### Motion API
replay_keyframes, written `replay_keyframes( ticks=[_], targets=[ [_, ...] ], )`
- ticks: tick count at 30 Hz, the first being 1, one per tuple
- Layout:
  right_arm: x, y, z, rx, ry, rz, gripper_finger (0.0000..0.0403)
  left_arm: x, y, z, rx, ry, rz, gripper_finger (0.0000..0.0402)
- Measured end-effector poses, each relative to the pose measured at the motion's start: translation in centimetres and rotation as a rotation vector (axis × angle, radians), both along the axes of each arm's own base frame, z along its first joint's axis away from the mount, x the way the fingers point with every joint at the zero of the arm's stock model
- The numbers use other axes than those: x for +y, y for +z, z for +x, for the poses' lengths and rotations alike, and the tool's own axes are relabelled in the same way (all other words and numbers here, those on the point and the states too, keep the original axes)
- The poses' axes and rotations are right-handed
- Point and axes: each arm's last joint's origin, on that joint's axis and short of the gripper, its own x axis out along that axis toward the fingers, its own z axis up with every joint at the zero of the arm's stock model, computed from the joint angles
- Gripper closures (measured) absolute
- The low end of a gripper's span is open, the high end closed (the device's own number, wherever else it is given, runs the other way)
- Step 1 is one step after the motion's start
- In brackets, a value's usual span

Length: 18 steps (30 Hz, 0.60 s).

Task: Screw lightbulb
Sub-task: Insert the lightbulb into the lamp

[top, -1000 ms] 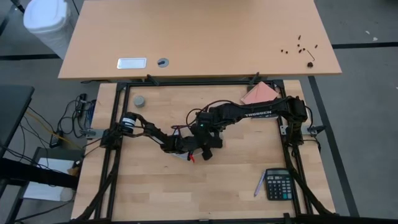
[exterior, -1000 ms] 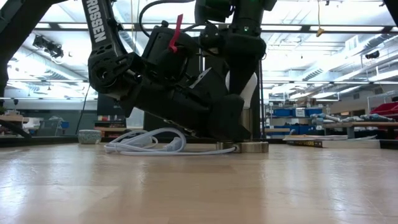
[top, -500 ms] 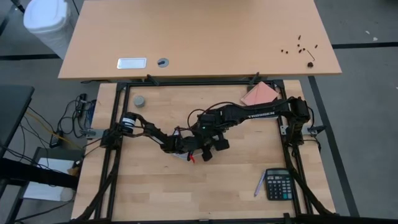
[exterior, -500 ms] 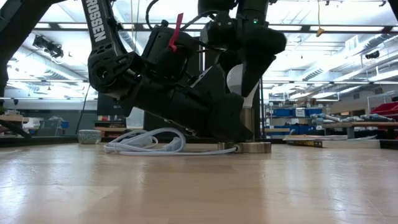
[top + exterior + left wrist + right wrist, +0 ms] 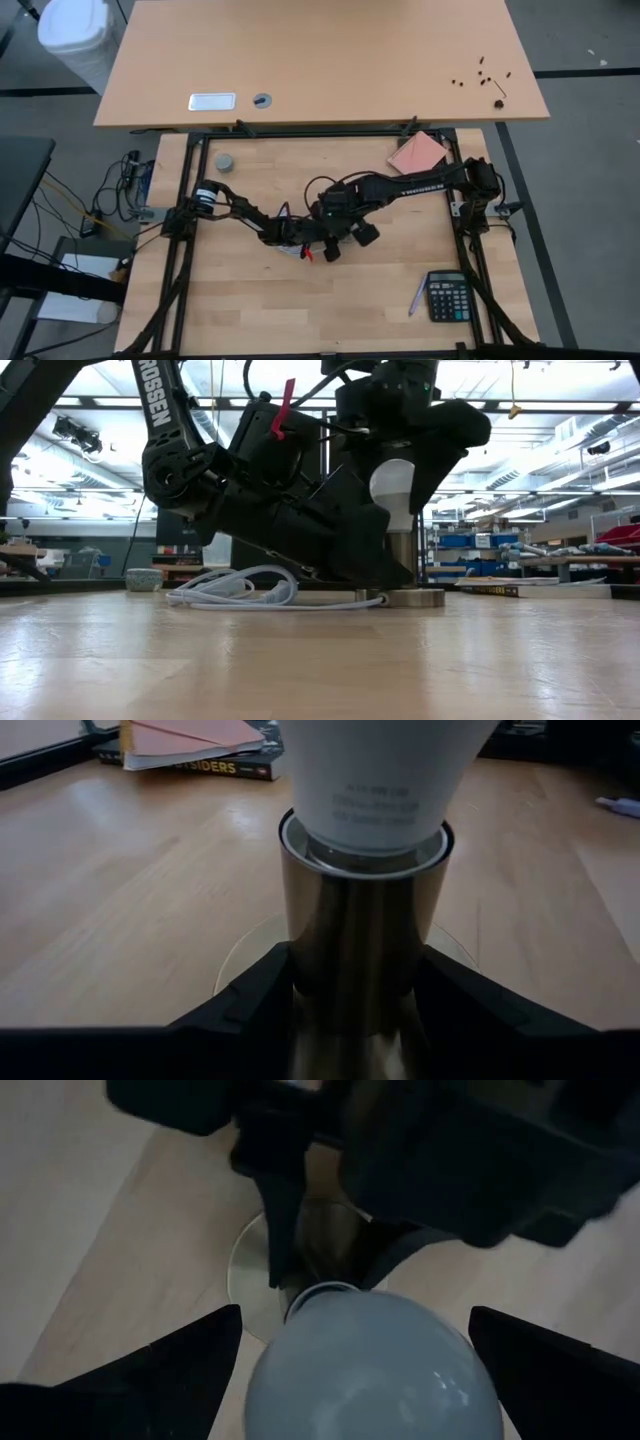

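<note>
Right pincer point(image 5: 350, 1370) lifted off the lightbulb point(image 5: 392, 484) and rotated, fingers now spread wide to either side of the bulb without touching. Bulb seated upright in the socket point(image 5: 363, 940) near bench centre, so probably resetting for another turn. Left pincer point(image 5: 355, 1010) unchanged, pinching the socket stem.
</note>
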Motion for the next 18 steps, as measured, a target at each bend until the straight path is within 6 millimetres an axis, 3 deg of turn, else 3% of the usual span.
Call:
replay_keyframes(
  ticks=[10, 18],
  targets=[
    [0.96, -0.08, -0.28, 0.037, 0.223, -0.044, 0.0015, -0.29, 0.00, 0.10, 0.016, -0.136, 0.015, 0.0208],
    [0.92, -0.09, -0.34, 0.045, 0.239, -0.047, 0.0027, -0.45, -0.02, 0.13, 0.025, -0.234, 0.030, 0.0208]
  ],
)
